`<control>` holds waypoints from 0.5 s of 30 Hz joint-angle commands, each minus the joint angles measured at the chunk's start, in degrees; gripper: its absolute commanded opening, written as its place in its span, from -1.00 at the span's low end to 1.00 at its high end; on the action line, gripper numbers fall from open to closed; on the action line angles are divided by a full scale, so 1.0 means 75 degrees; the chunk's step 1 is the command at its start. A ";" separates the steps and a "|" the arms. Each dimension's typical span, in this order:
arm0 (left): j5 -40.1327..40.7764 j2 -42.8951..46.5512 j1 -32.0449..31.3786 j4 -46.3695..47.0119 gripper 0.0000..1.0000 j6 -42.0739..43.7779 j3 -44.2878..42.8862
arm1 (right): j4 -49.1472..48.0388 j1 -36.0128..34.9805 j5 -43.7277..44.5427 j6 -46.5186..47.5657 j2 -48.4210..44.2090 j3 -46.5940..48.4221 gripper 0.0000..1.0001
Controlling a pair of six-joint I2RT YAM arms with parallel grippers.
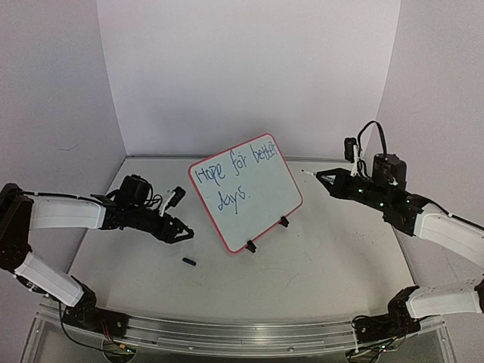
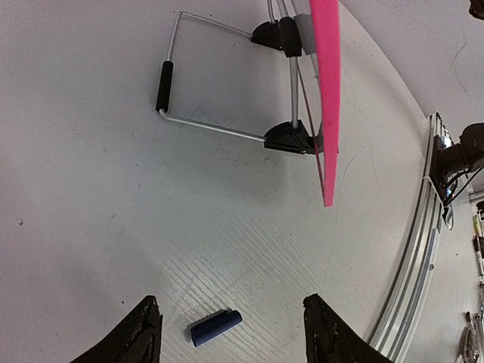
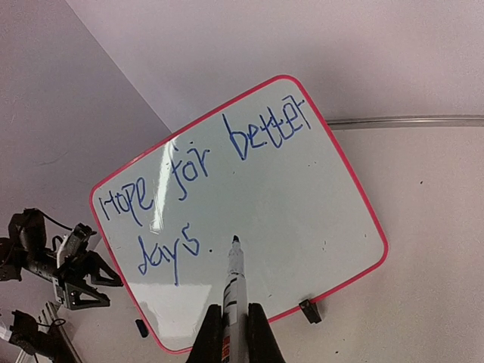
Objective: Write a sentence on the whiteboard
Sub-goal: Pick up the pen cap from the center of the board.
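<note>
while right fingers (image 3: 214, 334) pinch a slim marker (image 3: 234, 278), left fingers (image 2: 141, 333) gape empty, glossy pink-framed whiteboard (image 3: 302, 197), rounded corners

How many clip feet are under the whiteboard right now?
2. One clip foot sits at the whiteboard's lower corner in the top view; the other is further right along the same bottom edge. None appears hidden.

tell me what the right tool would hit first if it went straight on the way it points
Likely the whiteboard: the marker in the right tool aims at its face just past the end of the sentence; gap unclear.
</note>
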State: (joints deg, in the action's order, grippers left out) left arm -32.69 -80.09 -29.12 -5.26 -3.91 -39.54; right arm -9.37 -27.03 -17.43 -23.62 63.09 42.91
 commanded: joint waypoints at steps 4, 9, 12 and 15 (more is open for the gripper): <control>-0.0103 -0.0975 -0.0235 0.1640 0.23 -0.0495 0.0262 | -0.0192 0.0021 -0.0062 -0.0158 -0.0248 -0.0250 -1.00; -0.0048 -0.1321 -0.0389 0.1862 0.20 -0.0791 0.0493 | -0.0204 0.0027 -0.0064 -0.0190 -0.0340 -0.0342 -1.00; 0.0029 -0.1477 -0.0510 0.1859 0.20 -0.0929 0.0635 | -0.0204 0.0025 -0.0061 -0.0190 -0.0343 -0.0374 -1.00; 0.0089 -0.1617 -0.0601 0.1841 0.18 -0.1119 0.0785 | -0.0228 0.0028 -0.0117 -0.0191 -0.0318 -0.0383 -1.00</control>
State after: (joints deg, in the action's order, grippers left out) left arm -32.70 -91.01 -32.68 6.17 -9.64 -35.02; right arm -9.41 -27.03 -17.52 -24.67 61.60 40.38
